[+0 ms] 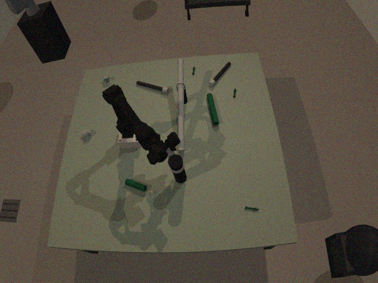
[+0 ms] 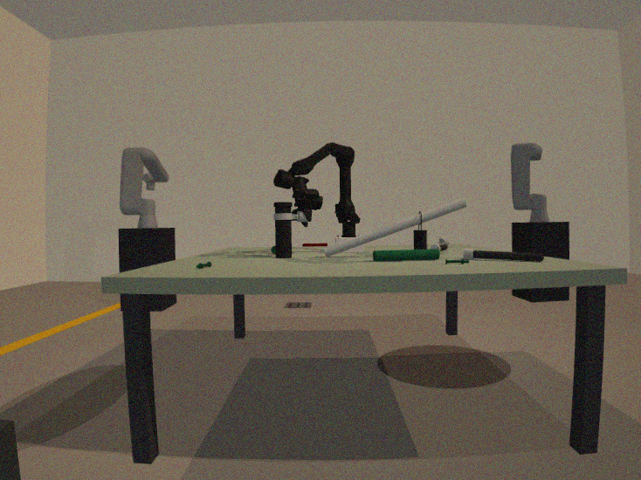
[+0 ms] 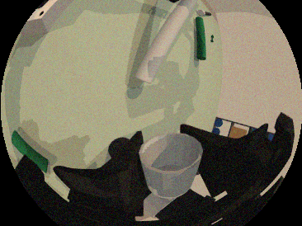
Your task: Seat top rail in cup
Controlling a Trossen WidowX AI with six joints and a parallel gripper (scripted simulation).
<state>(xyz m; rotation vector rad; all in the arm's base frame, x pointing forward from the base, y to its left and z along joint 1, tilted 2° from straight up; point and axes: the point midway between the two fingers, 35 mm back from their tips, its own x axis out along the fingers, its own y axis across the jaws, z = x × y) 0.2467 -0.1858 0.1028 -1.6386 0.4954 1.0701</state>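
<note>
The white rail [image 1: 181, 119] [image 2: 396, 227] [image 3: 167, 39] slopes through the loop cap [image 2: 419, 216] and its cut end is low by the table, outside the cup. The big black post [image 1: 181, 178] [image 2: 283, 239] stands upright with the light brace band [image 1: 178, 170] [image 2: 283, 216] up near its cap. The translucent rail-end cup [image 1: 171, 152] [image 3: 171, 181] hangs on the band, its mouth toward the rail side. My gripper [image 2: 303, 217] [image 3: 161, 132] is narrowed around the cup, a finger against each side. It is clear of the rail. The fingertips are hidden in the top view.
A long green cylinder [image 1: 212, 108] [image 2: 406, 255] [image 3: 200, 39] lies beside the rail. A shorter green cylinder [image 1: 135, 185] [image 3: 30, 151] lies left of the post. Two dark rods with white ends [image 1: 151, 86] [image 1: 220, 73] flank the loop cap. Small green bolts lie farther out.
</note>
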